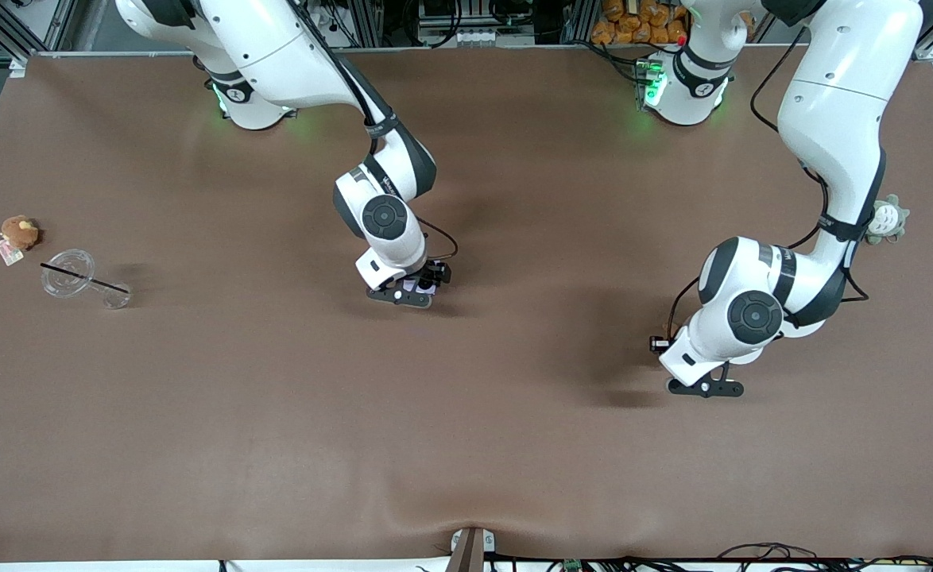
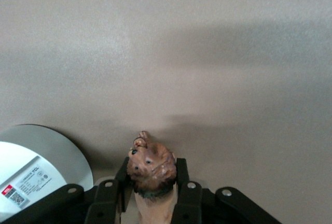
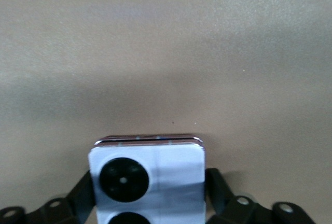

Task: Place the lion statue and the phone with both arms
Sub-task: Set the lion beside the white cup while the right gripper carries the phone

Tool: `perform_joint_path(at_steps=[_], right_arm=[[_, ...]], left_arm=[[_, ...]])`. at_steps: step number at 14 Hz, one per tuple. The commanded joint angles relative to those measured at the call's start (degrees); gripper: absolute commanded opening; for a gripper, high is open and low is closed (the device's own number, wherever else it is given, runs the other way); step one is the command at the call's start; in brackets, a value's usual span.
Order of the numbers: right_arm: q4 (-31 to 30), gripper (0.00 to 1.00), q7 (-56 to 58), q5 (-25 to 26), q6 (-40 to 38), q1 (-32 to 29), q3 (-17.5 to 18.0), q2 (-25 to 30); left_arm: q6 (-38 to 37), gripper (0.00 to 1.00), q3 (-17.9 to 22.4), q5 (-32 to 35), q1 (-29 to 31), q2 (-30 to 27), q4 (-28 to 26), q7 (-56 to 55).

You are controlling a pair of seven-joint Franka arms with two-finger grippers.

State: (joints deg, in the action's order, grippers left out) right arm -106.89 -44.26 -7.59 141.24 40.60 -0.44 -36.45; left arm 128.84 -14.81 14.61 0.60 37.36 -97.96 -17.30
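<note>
Front view shows both arms reaching down over a brown table (image 1: 276, 413). The right gripper (image 1: 412, 291) hangs low over the middle of the table, and a sliver of the pale-lavender phone (image 1: 417, 284) shows between its fingers. The left gripper (image 1: 705, 387) hangs low over the table toward the left arm's end; from this camera the arm's own wrist hides whatever it carries.

From the right wrist view, the right gripper (image 3: 150, 203) is still wide open and closing around the phone (image 3: 148, 177), one finger beside each side edge. The phone's face with the black camera circles is turned to the wrist camera, and its top edge points sideways, out past the fingers.

From the left wrist view, the left gripper (image 2: 153, 198) is closed on the lion statue (image 2: 151, 169), fingers pressed to both flanks. The reddish-brown head sticks out past the fingertips toward the table (image 2: 207, 53).

Toward the right arm's end of the table lie a round brown plush toy (image 1: 19, 231) with a tag and, just beside it and nearer the front camera, a clear glass (image 1: 77, 278) on its side with a thin black stick (image 1: 77, 276) across it. A grey-green plush toy (image 1: 886, 219) sits toward the left arm's end, partly hidden by the left arm.
</note>
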Motion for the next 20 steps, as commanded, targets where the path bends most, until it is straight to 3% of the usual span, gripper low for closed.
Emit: perform_joint_path(at_steps=[1,4,5,6,7,9,12,13,16,20], right_arm=[[0.8,0.41,-0.3,-0.4,-0.3,0.4,-0.5,-0.2],[1.2,0.4,0.7,0.2,-5.7,-2.3,-1.2,4.9],[2.9,0.4,1.5,0.3,-9.5,-4.5,-1.6,6.9],[5.4,0.4,2.9,0.3,-13.1,-6.7,-1.6,7.4],[8.4,0.4,4.8,0.5,-16.5,-9.1,-1.7,7.3],[12.6,0.4,13.7,2.5,-21.2,-16.3,-1.7,6.5],[12.8,0.4,34.5,4.0,-23.9,-27.0,-1.7,5.2],[12.8,0.4,37.4,4.9,-23.7,-29.0,-1.7,4.8],[12.9,0.41,38.9,15.8,-19.5,-33.2,-1.6,1.9],[12.7,0.41,49.9,17.6,-14.3,-40.1,-1.6,-1.1]], left_arm=[[1.7,0.0,-0.5,1.3,1.8,-2.9,-4.0,2.2],[2.4,0.04,-0.5,1.3,1.9,-2.7,-4.1,2.3],[2.4,0.42,-0.5,1.2,1.9,-2.6,-4.0,2.2],[2.4,0.92,-0.5,1.2,1.9,-2.7,-3.9,2.2],[2.3,1.0,-0.5,1.2,1.9,-2.9,-3.9,1.9],[1.8,1.0,-0.7,1.2,1.8,-3.4,-3.7,1.4],[-1.3,1.0,-0.8,1.2,1.3,-6.3,-3.5,1.2],[-2.5,1.0,-0.8,1.2,1.2,-7.6,-3.5,1.3],[-6.1,1.0,-2.4,1.2,1.3,-10.7,-3.1,1.1],[-11.5,1.0,-4.3,1.1,1.4,-13.8,0.7,1.9]])
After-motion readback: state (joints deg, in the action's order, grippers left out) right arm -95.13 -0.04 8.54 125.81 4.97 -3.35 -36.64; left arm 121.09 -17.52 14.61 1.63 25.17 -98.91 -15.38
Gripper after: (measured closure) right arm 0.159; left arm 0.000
